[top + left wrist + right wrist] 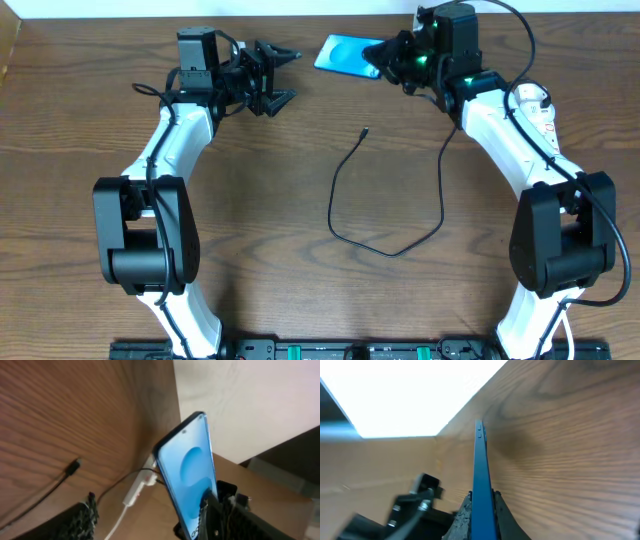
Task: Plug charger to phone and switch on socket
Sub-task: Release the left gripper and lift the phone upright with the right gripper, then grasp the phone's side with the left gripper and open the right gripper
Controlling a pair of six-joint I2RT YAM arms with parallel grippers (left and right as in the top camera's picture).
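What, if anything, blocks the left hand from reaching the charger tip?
Likely nothing, so probably yes: the left hand is open and empty, with only bare table between it and the tip. The right hand holds the phone farther back.

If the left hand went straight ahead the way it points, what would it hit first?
The left hand would likely meet the phone, held up by the right hand; depth unclear.

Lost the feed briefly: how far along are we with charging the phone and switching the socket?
Done: the right gripper has the phone clamped on edge. In hand: the left gripper is open and empty, facing the phone. Left: the charger tip lies loose on the table, not plugged in; the socket switch is untouched, its state unclear.
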